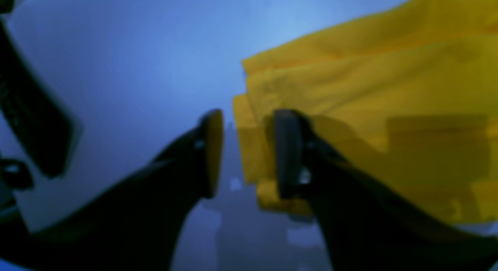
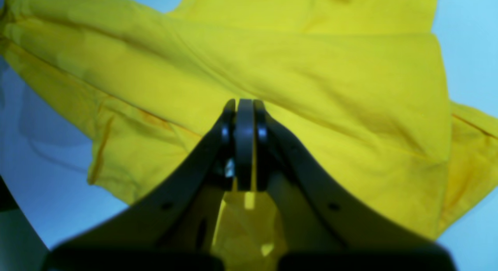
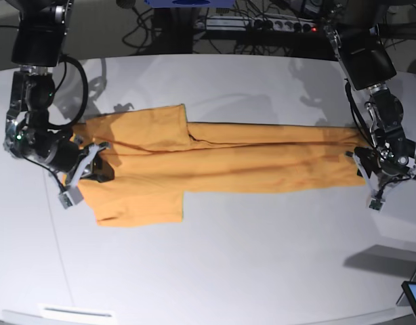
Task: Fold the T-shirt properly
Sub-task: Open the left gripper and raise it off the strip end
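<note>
Base view shows the white tabletop (image 3: 215, 271) carrying the T-shirt (image 3: 221, 166), an orange-yellow garment folded lengthwise into a long band that runs across the middle of the surface, with both sleeves spread out at the end nearer the right arm. Cables and a power strip (image 3: 262, 26) lie beyond the far edge of the tabletop, well apart from the T-shirt. At the sleeve end of the T-shirt the right pincer (image 2: 245, 144) sits on the cloth; the right wrist view shows its jaws pressed together with a thin fold of yellow fabric pinched between the pads, the cloth hanging below them. At the opposite, hem end of the T-shirt the left pincer (image 1: 249, 152) hangs just at the cloth's edge; the blurred left wrist view shows its jaws parted with a clear gap, the stacked hem layers lying against one finger (image 1: 288, 150) while the other finger (image 1: 212, 150) stands free over bare tabletop.
</note>
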Controlling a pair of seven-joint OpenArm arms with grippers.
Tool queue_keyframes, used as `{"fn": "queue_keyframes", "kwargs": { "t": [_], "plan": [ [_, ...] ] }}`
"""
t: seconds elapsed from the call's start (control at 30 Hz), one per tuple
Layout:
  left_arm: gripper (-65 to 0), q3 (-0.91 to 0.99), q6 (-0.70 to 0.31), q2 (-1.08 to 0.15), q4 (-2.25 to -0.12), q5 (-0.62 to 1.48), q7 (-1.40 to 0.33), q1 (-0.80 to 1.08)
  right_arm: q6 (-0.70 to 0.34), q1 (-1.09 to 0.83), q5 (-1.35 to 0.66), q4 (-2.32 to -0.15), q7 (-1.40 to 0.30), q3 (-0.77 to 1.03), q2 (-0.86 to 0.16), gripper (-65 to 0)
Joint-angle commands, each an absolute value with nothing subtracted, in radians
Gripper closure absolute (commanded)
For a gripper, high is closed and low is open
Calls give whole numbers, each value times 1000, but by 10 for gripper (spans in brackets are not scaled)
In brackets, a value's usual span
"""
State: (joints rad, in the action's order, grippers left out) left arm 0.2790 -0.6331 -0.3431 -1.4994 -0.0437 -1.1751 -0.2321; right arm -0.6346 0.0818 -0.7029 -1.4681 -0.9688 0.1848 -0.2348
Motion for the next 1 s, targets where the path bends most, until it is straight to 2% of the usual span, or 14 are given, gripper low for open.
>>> {"fn": "queue_keyframes", "kwargs": {
  "t": [0.0, 0.07, 0.2, 0.27, 0.57, 0.8, 0.97],
  "plan": [
    [-279, 286, -631, -367, -1557, -50, -1181, -255, -638, 99, -722, -1494, -951, 186, -251, -20],
    [-302, 286, -631, -371, -1616, -50, -1202, -252, -638, 99, -722, -1504, -952, 186, -251, -57],
    [-333, 311, -631, -392, -1709, -50, -1227, -229, -638, 84, -722, -1566, -997, 186, -251, -236],
    [-344, 343, -630, -392, -1722, -50, -1227, -223, -638, 82, -720, -1600, -1010, 186, -252, -290],
    [-344, 504, -630, -390, -1724, -50, -1219, -145, -636, 70, -720, -1699, -1069, 189, -298, -284],
    [-336, 587, -631, -381, -1728, -39, -1187, -65, -541, 50, -720, -1704, -1073, 189, -303, -284],
    [-336, 731, -631, -374, -1758, 159, -1142, 10, -526, 25, -722, -1704, -1072, 191, -302, -284]
  ]
}}
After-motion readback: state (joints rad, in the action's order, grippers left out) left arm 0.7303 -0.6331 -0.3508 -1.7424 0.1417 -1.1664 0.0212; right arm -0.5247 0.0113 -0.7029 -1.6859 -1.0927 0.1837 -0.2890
